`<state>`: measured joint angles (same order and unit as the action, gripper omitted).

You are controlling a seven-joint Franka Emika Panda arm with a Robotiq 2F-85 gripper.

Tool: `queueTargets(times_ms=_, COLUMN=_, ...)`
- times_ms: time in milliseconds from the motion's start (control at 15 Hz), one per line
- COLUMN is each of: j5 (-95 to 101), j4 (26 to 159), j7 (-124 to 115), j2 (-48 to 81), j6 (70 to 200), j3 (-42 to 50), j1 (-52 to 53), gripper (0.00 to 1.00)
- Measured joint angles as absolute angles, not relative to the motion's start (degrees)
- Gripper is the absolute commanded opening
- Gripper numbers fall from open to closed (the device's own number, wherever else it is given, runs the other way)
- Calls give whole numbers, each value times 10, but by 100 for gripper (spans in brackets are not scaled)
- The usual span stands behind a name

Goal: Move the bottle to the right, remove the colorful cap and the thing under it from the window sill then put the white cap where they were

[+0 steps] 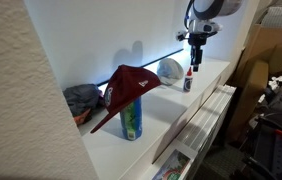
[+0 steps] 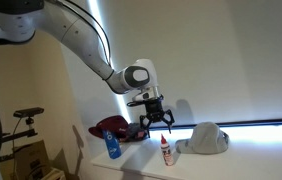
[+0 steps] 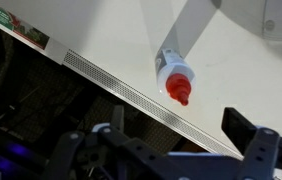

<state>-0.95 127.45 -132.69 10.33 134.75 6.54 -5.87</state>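
Your gripper (image 3: 176,138) closest, jaws spread wide, holding nothing. At 12 o'clock from jaws, bottle (image 3: 173,78) stands on window sill (image 3: 91,40), close to front edge. If you drop crooked, finger may bump red top; little bottle could tip, roll off edge.

bare window sill (image 1: 167,112) around the bottle (image 2: 165,150); white cap (image 2: 210,139) stands near, seemingly not touching.
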Motion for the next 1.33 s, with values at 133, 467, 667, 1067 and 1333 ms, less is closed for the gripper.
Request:
queueTargets(times_ms=133, j5=-9, j4=1274, j7=-1327, j2=98, j6=1347, j3=65, j1=-59, gripper=100)
queueTargets(times_ms=467, j5=-17, j4=1274, j7=-1332, j2=119, j6=1385, j3=69, j1=-58, gripper=100)
queueTargets(times_ms=667, j5=-17, j4=1274, j7=-1332, j2=119, j6=1385, j3=69, j1=-57, gripper=100)
queueTargets(times_ms=1067, j5=-5, j4=1251, j7=-1359, j2=156, j6=1350, j3=72, j1=-45, gripper=100)
queueTargets(times_ms=1333, j5=-4, j4=1219, j7=-1374, j2=201, j6=1337, j3=74, j1=-35, gripper=100)
